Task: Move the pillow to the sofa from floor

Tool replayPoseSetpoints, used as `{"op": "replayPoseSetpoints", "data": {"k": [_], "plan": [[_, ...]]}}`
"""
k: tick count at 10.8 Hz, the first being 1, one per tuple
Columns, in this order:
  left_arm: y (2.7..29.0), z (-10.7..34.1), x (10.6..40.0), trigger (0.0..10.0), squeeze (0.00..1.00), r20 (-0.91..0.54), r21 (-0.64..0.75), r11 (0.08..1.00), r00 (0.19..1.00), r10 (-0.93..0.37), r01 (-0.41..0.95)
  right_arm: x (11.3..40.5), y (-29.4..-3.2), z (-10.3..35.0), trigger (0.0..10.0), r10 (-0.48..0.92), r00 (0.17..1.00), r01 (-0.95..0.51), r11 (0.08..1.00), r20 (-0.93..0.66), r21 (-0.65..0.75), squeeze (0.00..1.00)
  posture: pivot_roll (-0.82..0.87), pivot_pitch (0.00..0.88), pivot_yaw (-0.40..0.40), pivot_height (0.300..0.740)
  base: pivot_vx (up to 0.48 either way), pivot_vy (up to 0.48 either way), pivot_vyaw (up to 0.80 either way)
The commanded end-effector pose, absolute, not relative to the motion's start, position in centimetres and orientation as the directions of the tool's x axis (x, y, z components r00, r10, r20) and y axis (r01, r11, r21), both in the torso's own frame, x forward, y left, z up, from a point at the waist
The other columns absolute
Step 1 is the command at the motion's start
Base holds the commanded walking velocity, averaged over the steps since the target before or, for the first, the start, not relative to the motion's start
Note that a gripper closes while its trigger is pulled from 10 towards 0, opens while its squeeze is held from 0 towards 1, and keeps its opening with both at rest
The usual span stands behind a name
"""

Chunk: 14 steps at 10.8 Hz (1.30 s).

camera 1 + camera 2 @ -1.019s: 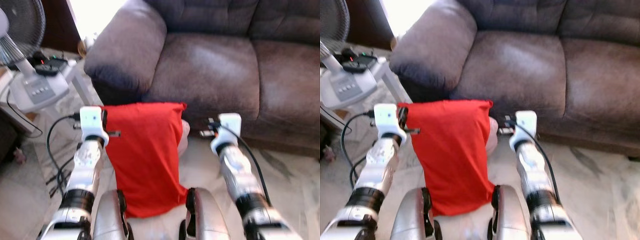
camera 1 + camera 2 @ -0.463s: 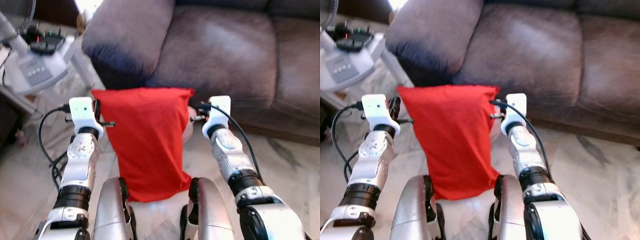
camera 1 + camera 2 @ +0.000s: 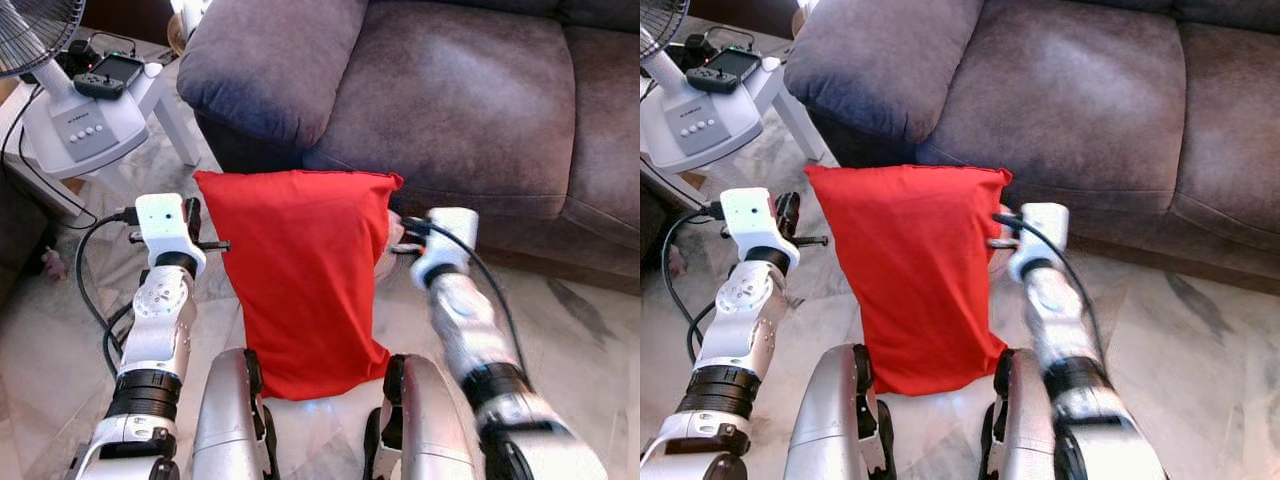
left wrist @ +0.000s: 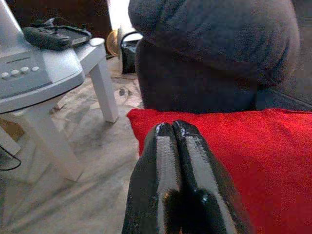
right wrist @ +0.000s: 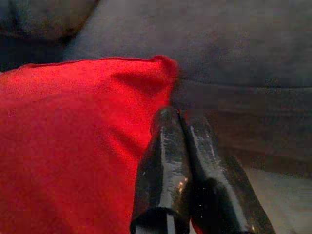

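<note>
Pillow [image 3: 300, 280], red: stands on the floor [image 3: 560, 310] against the sofa [image 3: 450, 100] front, long axis running toward us. We flank it: left gripper [image 4: 176, 146] and right gripper [image 5: 183, 146], fingers pressed together, empty, right one nearer, beside its edge.

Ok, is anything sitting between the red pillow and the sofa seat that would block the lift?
Nothing visible does. The red pillow leans against the sofa front, below the seat cushion, whose top shows bare. The left gripper and right gripper, both shut, flank the pillow's upper corners with nothing in between.
</note>
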<state>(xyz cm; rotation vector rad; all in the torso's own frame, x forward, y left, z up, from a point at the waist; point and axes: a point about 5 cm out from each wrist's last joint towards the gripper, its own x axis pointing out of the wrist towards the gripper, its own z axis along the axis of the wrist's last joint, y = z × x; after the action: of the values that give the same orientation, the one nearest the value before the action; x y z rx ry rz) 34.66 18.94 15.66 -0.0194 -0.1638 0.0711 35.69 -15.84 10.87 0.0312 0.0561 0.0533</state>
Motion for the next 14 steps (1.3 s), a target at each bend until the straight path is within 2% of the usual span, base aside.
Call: {"op": "replayPoseSetpoints", "data": {"k": [1,4,6,8,14], "plan": [[19.1,14.7,34.2,10.0,0.0,0.134,-0.009,0.998,0.989,0.064,-0.063,35.1,-16.1,11.0,10.0,0.043,0.999,-0.043,0.999,-0.018,0.018,0.0,0.07,0.226,0.006,0.577,0.0,0.0,0.0],[19.9,14.4,32.5,10.0,0.0,0.169,0.046,0.997,0.984,0.051,-0.06,33.0,-16.9,11.8,10.0,0.025,0.994,-0.023,1.0,0.104,-0.015,0.0,0.07,0.17,-0.012,0.577,0.0,0.0,0.0],[19.4,14.1,32.1,10.0,0.0,0.168,0.037,0.997,0.984,0.064,-0.071,32.0,-17.2,12.2,10.0,-0.012,0.989,0.011,1.0,0.149,0.002,0.0,0.06,0.155,-0.019,0.577,0.0,0.0,0.0],[18.6,14.4,32.6,10.0,0.0,0.186,0.041,0.998,0.981,0.048,-0.057,32.2,-16.7,12.5,10.0,-0.008,0.989,0.008,1.0,0.147,0.001,0.0,0.06,0.142,-0.025,0.577,0.0,0.0,0.0],[18.3,14.4,32.6,10.0,0.0,0.188,0.054,0.997,0.981,0.045,-0.056,32.4,-16.6,13.0,10.0,-0.018,0.989,0.017,1.0,0.145,0.008,0.0,0.06,0.122,-0.031,0.577,0.0,0.0,0.0]]}}
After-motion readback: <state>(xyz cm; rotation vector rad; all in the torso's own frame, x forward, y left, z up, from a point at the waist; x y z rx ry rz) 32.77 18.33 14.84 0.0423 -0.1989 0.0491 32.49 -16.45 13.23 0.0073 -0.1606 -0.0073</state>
